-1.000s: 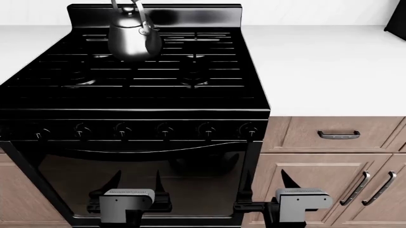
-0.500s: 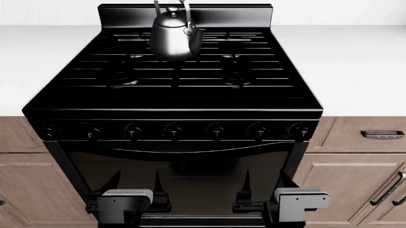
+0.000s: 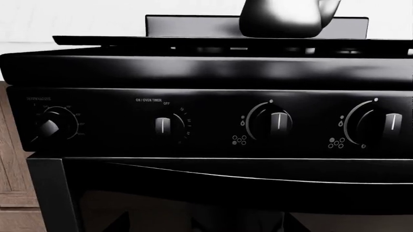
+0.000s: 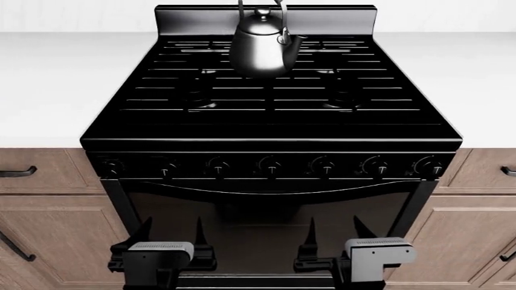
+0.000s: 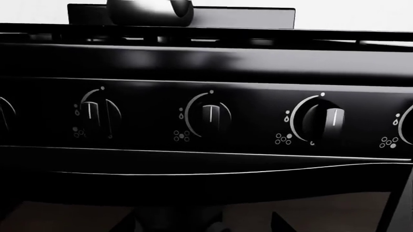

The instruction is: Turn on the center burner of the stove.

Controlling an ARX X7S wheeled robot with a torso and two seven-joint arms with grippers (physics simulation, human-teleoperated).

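Observation:
The glossy black stove (image 4: 274,130) stands centred in the head view, its bar grates (image 4: 270,90) on top. A row of seven black knobs (image 4: 271,165) runs along its front panel above the dark oven door (image 4: 270,214). The center burner itself is not discernible among the grates. My left gripper (image 4: 171,232) and right gripper (image 4: 337,232) hover low before the oven door, both open and empty, well below the knobs. The left wrist view shows knobs (image 3: 274,121) with white marks pointing up; the right wrist view shows more knobs (image 5: 210,116).
A shiny metal kettle (image 4: 262,42) stands on the rear middle of the grates. White countertop (image 4: 48,78) flanks the stove on both sides. Wooden cabinets (image 4: 48,229) with dark handles (image 4: 18,172) sit left and right of the oven.
The stove has slid rightward in the head view until it is centred, so the robot has shifted left. Both grippers keep their pose, open before the oven door.

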